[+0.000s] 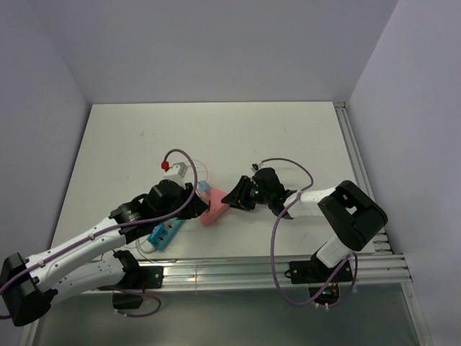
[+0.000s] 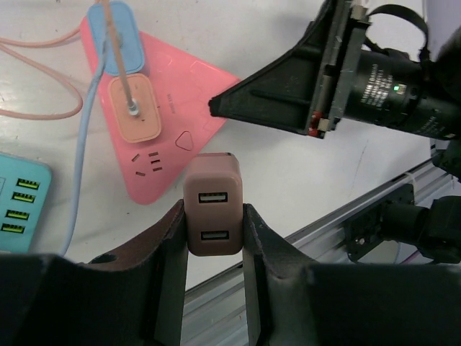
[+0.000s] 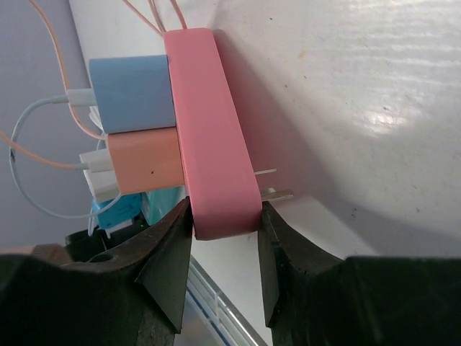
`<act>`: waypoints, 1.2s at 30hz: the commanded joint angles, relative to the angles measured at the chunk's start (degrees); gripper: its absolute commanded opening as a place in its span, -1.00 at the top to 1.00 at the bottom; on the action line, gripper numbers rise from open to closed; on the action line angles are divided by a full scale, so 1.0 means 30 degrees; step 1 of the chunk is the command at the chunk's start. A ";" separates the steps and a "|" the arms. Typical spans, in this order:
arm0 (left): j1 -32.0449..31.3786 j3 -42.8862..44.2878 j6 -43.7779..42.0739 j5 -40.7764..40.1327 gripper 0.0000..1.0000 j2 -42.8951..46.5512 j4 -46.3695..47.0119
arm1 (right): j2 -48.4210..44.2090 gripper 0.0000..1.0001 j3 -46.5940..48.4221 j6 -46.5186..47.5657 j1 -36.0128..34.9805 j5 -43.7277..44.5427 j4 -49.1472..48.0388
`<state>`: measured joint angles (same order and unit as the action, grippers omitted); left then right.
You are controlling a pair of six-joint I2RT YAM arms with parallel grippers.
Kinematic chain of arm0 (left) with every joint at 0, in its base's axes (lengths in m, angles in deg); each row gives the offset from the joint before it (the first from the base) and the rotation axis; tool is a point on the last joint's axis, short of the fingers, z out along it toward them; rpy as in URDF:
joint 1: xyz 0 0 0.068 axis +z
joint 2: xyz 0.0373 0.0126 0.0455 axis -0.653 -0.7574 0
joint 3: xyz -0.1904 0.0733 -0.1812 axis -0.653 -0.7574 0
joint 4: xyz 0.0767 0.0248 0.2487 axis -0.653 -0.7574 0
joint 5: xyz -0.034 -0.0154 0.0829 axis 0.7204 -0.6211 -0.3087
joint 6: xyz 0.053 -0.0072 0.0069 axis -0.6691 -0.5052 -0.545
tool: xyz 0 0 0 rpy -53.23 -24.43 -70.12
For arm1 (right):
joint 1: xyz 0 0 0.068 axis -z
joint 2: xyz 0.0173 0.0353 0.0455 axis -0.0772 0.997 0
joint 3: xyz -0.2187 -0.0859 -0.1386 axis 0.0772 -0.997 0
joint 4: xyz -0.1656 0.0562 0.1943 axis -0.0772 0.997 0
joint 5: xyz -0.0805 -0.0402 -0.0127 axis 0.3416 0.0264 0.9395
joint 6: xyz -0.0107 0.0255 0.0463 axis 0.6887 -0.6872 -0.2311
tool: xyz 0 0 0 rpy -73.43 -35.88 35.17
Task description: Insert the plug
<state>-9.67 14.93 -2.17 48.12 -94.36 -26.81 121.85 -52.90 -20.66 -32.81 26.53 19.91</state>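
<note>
your left gripper (image 2: 214,216) clamped the plug (image 2: 213,189) just beside the pink strip (image 2: 194,86), not yet inserted; your right gripper (image 3: 225,209) seemingly pinched that strip's edge.

A teal USB hub (image 1: 166,233) lies on the white table (image 1: 216,130), apart from a white adapter (image 1: 176,171)

Prongs unseen, strips cropped
Left wrist view: the brown charger (image 2: 213,215) hides its own prongs, and the teal power strip (image 2: 21,202) runs off the left edge. Right wrist view: the pink power strip (image 3: 216,130) shows edge-on, sockets unseen.
</note>
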 commanded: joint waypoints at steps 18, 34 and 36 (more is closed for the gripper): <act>-0.0005 -0.2945 0.1071 -0.1650 0.99 -0.1476 0.3435 | 0.0903 1.00 -0.1875 -0.0466 -0.0274 0.1980 -0.0370; -0.0005 -0.3649 0.1042 -0.2206 1.00 -0.2210 0.4902 | 0.0756 1.00 -0.1875 -0.0407 -0.0362 0.2039 -0.0076; -0.0005 -0.3737 0.1101 -0.2322 0.99 -0.2327 0.4990 | 0.0785 1.00 -0.1816 -0.0407 -0.0363 0.1981 -0.0105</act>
<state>-9.67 4.33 0.65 43.03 -100.80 -14.90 123.08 -57.55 -25.51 -33.16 27.36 11.10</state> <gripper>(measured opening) 0.350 0.438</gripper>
